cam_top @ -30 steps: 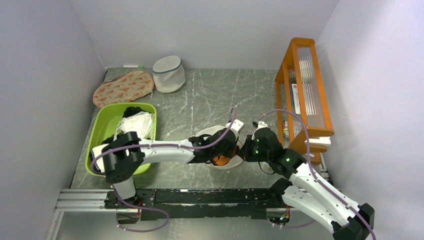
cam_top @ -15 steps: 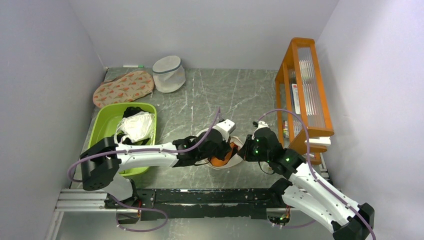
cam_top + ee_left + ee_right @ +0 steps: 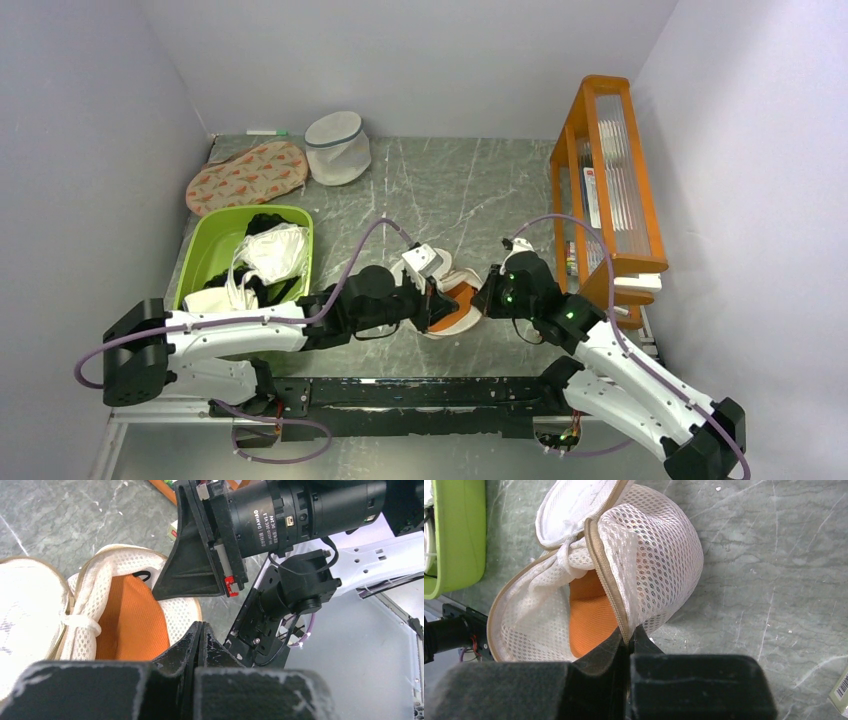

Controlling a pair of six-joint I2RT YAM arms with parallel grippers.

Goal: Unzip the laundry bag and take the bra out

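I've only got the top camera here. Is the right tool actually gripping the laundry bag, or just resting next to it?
Observer: Gripping. The right wrist view shows the right tool shut on the tan zip rim of the laundry bag.
Operator: Has it caught the bra too?
Observer: No. The orange bra lies inside the open bag, beside the pinched rim, not between the fingers.
Operator: And the left tool?
Observer: The left wrist view shows the left tool shut, its tips in the air above the open bag. Whether it pinches anything, I cannot tell.
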